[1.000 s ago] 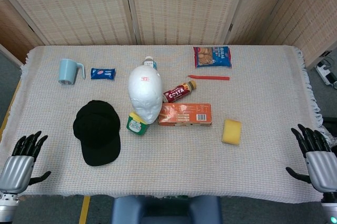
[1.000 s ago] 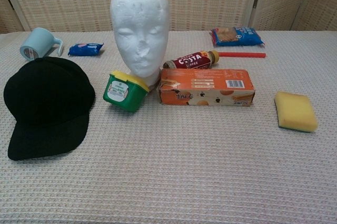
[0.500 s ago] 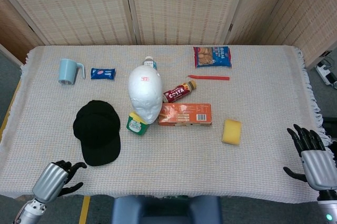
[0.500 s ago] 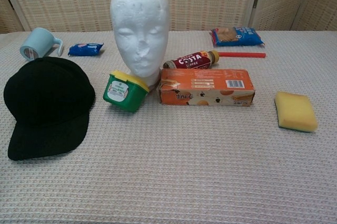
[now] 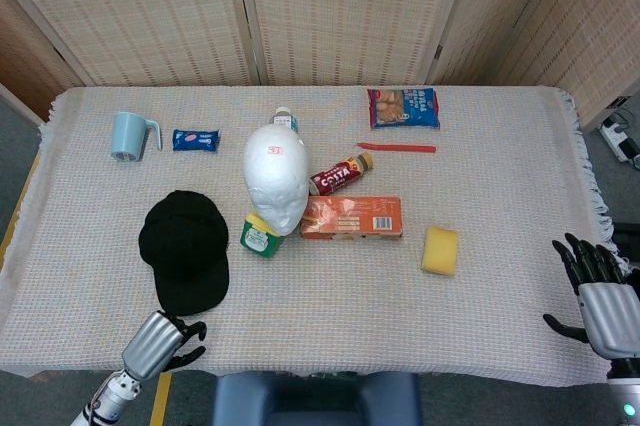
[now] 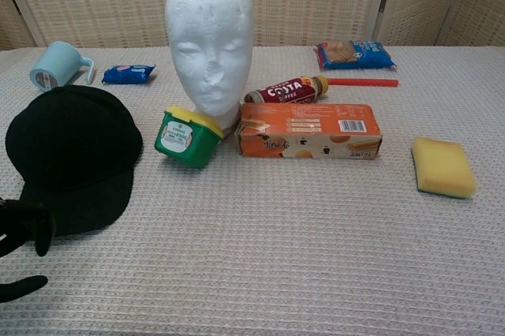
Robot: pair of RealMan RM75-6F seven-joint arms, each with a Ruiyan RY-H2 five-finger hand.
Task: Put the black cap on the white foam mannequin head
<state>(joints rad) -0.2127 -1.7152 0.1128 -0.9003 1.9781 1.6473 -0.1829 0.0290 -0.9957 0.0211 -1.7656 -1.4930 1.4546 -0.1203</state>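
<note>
At the upper left of the head view a pale blue mug (image 5: 131, 135) lies on its side on the cloth-covered table (image 5: 330, 296), with a small blue snack packet (image 5: 195, 139) just to its right. Below them, left of centre, the black cap (image 5: 186, 248) lies flat on the cloth, its brim toward the bottom of the frame. At the bottom left the left hand (image 5: 160, 341) sits at the table's near edge, right at the cap's brim; its dark fingers (image 6: 24, 222) are closing on it (in the chest view only those fingers show, at the lower left corner beside the brim). In the middle stands the white foam mannequin head (image 5: 276, 177), upright and bare, with a green yellow-lidded tub (image 5: 260, 236) tilted against its base and a Costa coffee bottle (image 5: 340, 175) lying just to its right. An orange box (image 5: 351, 217) lies below the bottle. Further right are a blue biscuit bag (image 5: 403, 107) near the top, a red stick (image 5: 397, 147) below it, and a yellow sponge (image 5: 439, 250). At the lower right edge the right hand (image 5: 600, 301) hangs off the table, fingers spread, empty.
</note>
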